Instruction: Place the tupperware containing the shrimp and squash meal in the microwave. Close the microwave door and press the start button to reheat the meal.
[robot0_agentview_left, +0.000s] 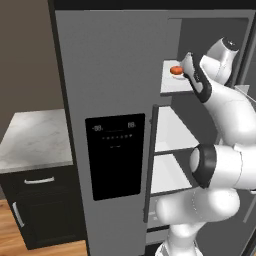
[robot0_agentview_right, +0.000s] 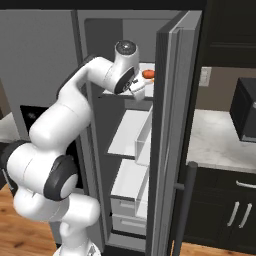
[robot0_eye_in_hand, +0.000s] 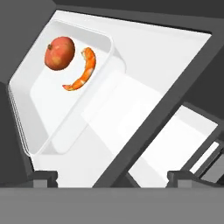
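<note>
Gripper: the gripper (robot0_eye_in_hand: 113, 176) hangs inside the open fridge at the level of the upper shelf; its two dark finger tips (robot0_eye_in_hand: 45, 177) stand spread wide with nothing between them.
Container: the tupperware (robot0_eye_in_hand: 39, 127) lies flat on the upper shelf (robot0_eye_in_hand: 144, 57) of the fridge, just ahead of the spread tips and not touched by them.
Food: the round red-orange lump (robot0_eye_in_hand: 60, 53) and the curved orange strip (robot0_eye_in_hand: 81, 71) lie close together at the far end of the tupperware; the near end of it is bare.
Fridge: the tall grey fridge (robot0_agentview_left: 100, 60) has its right-hand door (robot0_agentview_right: 172, 130) swung open; the left-hand door is shut and carries a black panel (robot0_agentview_left: 115, 155). Below the upper shelf, white shelves and drawers (robot0_agentview_right: 131, 185) show.
Microwave: the microwave (robot0_agentview_right: 245, 110) is a black box on the pale stone counter (robot0_agentview_right: 220, 142) to the right of the fridge, well apart from the tupperware; whether its door is open I cannot tell.
Arm: the white arm (robot0_agentview_right: 70, 115) bends from the base up into the fridge opening.
Surroundings: dark cabinets (robot0_agentview_left: 42, 207) stand under a second pale counter (robot0_agentview_left: 32, 137) left of the fridge, on a wood floor (robot0_agentview_left: 12, 235).
</note>
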